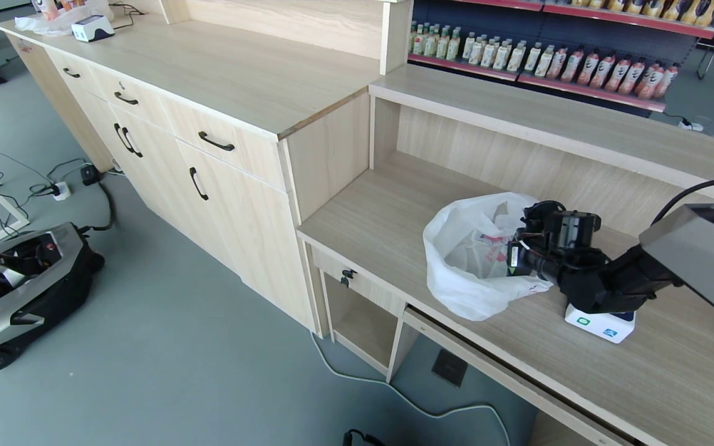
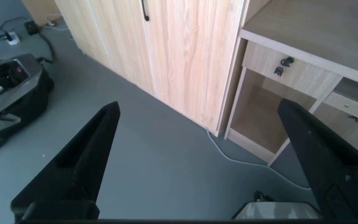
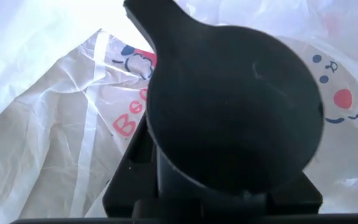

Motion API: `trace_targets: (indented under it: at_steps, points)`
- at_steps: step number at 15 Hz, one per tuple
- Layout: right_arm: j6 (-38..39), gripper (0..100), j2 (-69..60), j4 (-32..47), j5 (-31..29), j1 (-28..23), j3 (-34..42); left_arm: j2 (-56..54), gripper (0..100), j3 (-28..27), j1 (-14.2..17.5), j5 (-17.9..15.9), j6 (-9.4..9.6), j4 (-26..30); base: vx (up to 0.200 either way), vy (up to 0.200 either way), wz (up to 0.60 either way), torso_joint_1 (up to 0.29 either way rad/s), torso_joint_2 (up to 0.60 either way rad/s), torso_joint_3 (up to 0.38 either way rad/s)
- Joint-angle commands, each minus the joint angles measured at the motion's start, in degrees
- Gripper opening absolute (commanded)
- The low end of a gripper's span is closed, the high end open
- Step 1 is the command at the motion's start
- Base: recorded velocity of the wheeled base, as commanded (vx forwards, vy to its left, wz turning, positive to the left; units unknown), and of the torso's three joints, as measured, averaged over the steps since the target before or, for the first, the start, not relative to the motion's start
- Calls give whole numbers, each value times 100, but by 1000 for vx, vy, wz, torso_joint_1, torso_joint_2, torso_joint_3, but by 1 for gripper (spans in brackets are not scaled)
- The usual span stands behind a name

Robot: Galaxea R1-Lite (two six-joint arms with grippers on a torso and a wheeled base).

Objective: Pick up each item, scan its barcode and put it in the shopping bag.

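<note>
- White plastic shopping bag (image 1: 456, 285) slumps on the lower worktop (image 1: 382, 217), mouth turned right toward the arm, so the drop-in path is short.
- Right tool (image 1: 521, 251) sits in the bag mouth, just left of the scanner (image 1: 602, 325).
- A dark round item (image 3: 235, 106), likely the one being bagged, blocks its wrist view. That tool is clamped on it.
- Left tool (image 2: 199, 107) spread wide, holding nothing, high over the floor at far left, probably just out of the way.
</note>
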Motion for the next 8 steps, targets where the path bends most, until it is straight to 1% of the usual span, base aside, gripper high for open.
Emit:
trace_targets:
  at_steps: [1,3,4,6,8]
  points:
    - [-1,0,95,-1,1,-25,-50,-2,100,-4,0,3,-1,-2,0,0,0,0,0,0]
    - [-1,0,104,8,1,-33,-50,-2,100,5,0,3,-1,-2,0,0,0,0,0,0]
    - [-1,100,87,-1,1,-33,-50,-2,100,5,0,3,-1,-2,0,0,0,0,0,0]
    - [78,100,-107,43,1,-25,-50,-2,100,-4,0,3,-1,-2,0,0,0,0,0,0]
    - [78,100,-617,96,88,-7,90,-2,100,-4,0,3,-1,-2,0,0,0,0,0,0]
